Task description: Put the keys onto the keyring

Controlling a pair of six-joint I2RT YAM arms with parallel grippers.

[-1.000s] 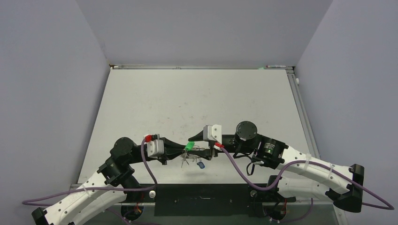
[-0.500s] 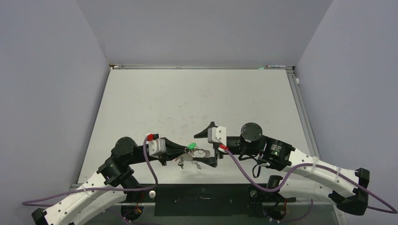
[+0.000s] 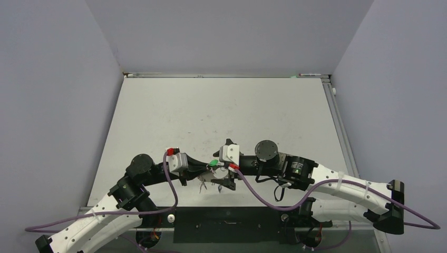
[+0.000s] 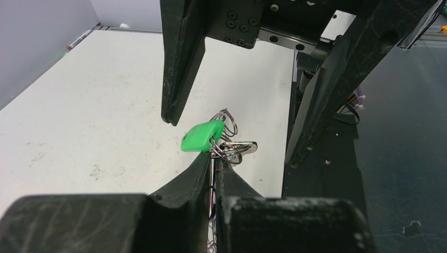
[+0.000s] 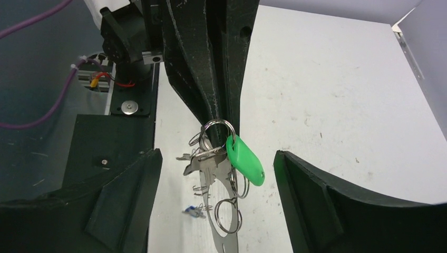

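Hanging from the keyring (image 5: 211,124), the keys (image 5: 208,166) dangle long axis down above the table's (image 3: 211,105) near edge. My left gripper (image 4: 213,163) is clamped on the keyring; my right gripper (image 5: 216,155) is spread wide, one finger either side of them.

- keys (image 5: 206,162): bare silver metal, bright, smooth
- green tag (image 5: 245,161): glossy plastic, smooth (soft highlight along edge)
- keyring (image 5: 217,122): thin grey wire, shiny
- left gripper (image 4: 215,161), fingers (image 4: 185,183): matt black plastic, fine pale scratches, faint layered grain
- right gripper (image 5: 217,154), fingers (image 5: 126,195): same matt black, edges worn pale
- table (image 3: 221,110): matt off-white top, scuffed, dotted with grey specks
- cable (image 5: 32,20): smooth purple sheath, slight sheen
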